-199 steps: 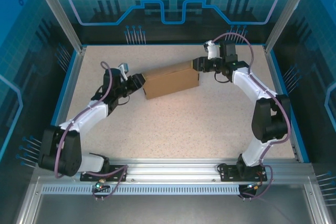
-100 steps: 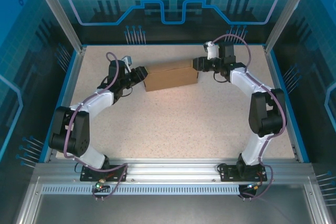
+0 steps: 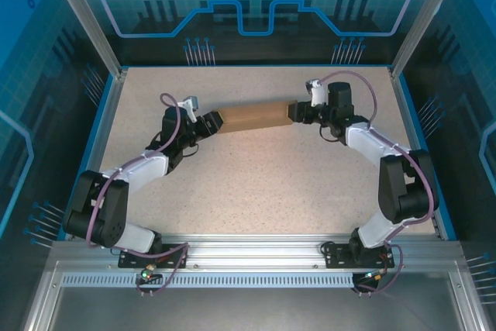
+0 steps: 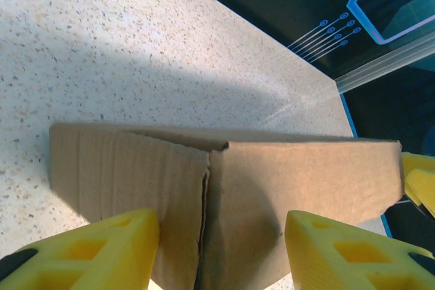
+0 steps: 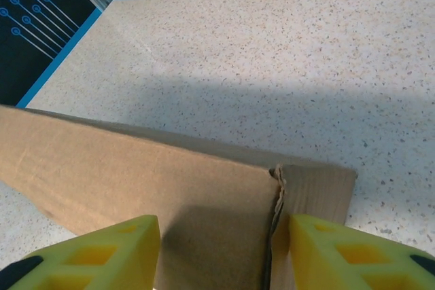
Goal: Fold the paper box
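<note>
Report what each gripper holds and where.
The left gripper straddles the left end of the paper box, the right gripper the right end; whether either clamps it cannot be told.

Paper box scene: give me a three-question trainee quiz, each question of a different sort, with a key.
1. True or false: the paper box lies at the near edge of the table.
2. Where are the left gripper and right gripper? A) both at one end of the box B) one at each end of the box C) both far from the box
3. Fill in: in the left wrist view, the box's end sits between two yellow ____.
Key: 1 false; 2 B; 3 fingers.
</note>
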Controlling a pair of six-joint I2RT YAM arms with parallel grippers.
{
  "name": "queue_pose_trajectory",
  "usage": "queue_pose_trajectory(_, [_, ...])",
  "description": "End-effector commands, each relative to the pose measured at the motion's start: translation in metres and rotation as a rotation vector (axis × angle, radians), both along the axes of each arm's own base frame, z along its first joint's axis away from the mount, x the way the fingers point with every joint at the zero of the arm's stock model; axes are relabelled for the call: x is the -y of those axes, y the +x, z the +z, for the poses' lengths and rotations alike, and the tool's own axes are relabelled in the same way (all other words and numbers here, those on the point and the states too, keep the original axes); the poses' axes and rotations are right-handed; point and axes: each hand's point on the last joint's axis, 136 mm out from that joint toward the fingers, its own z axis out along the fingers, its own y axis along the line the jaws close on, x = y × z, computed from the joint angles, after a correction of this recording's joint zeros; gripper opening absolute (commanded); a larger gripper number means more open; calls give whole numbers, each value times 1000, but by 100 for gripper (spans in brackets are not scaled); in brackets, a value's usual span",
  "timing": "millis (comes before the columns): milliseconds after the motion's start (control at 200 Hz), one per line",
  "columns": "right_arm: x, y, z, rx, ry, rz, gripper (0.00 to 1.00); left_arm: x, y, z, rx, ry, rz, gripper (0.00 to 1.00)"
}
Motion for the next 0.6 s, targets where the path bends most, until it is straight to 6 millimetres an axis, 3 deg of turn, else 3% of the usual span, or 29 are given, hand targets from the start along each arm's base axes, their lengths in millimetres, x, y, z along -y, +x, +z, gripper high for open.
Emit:
queue_pose_trajectory(0, [-42,-39,-23,-93,69,142,53,37,-29,-18,-32,-48,-154,55])
queue_pose_trajectory(140, [-41,-46,-34,-102,68,123,55,35,-40,-39,-51,-44,-146,56])
queue_pose_trajectory(160, [-39,-52,-45,-128,63,120,55,35,-42,-43,-55,-41,-145,56])
queue_pose_trajectory(355, [-35,-58,-79,-216,49,86,56,33,-46,-79,-115,-24,-140,57])
queue_pose_trajectory(595, [-16,-60,-103,-298,-4,-16,60,29,-43,-97,-146,1,-116,62])
